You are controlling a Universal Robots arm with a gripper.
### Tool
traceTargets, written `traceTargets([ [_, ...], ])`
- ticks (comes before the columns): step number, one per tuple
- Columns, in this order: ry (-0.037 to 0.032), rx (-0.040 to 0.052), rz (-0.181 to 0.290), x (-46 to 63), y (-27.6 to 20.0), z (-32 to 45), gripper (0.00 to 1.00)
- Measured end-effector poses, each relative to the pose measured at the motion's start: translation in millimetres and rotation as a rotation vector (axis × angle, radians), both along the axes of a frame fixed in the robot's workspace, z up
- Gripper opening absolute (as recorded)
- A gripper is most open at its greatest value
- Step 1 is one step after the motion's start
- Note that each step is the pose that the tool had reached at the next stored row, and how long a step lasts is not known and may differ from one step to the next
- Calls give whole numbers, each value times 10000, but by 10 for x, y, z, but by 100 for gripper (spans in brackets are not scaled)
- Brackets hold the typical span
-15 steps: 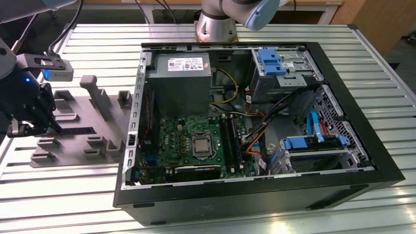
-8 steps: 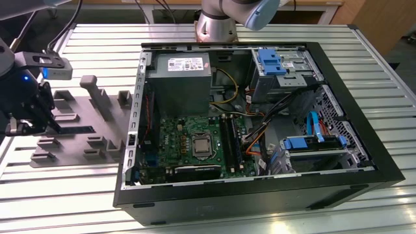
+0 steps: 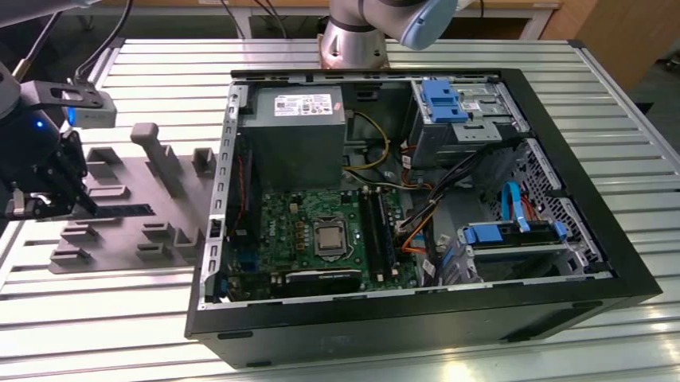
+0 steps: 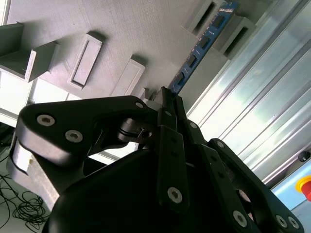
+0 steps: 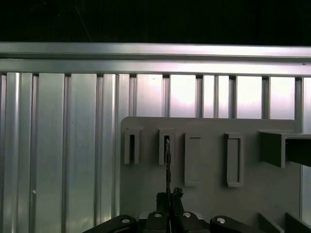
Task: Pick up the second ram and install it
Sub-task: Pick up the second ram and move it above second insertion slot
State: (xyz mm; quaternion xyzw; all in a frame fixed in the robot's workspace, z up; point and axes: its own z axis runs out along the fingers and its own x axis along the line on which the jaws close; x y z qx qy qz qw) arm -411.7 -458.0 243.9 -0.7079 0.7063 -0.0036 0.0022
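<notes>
Gripper (image 3: 66, 203) sits at the tray's (image 3: 127, 179) edge on the exterior view's left, low over it. In both wrist views the fingers are pressed together w/ the second ram (image 4: 204, 41) pinched between them at its near end, so I'd call it a grip on the stick, not a hover. The gripper (image 4: 165, 94) has it by the flat faces, prob bc that's the only way to clamp something this thin w/o bending it.

The stick is held on edge above the tray. In the first wrist view the ram (image 5: 168, 162) is a thin line running from the gripper (image 5: 168, 195) to one of the tray's slotted holder blocks. Its far end looks like it's over that block, not in it, so imo it has already been lifted out. The blocks prob exist to keep it upright and reachable.

Past the tray, toward the exterior view's right, is the open PC case (image 3: 425, 318), lying on its side so the mobo (image 3: 308, 223) faces up. The long black slots (image 3: 378, 231) are well apart from the tray.
</notes>
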Motion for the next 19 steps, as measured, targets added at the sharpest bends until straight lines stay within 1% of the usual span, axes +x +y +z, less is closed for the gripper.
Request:
traceTargets([
  [19, -5, 0, 0, -2, 0, 105, 14],
])
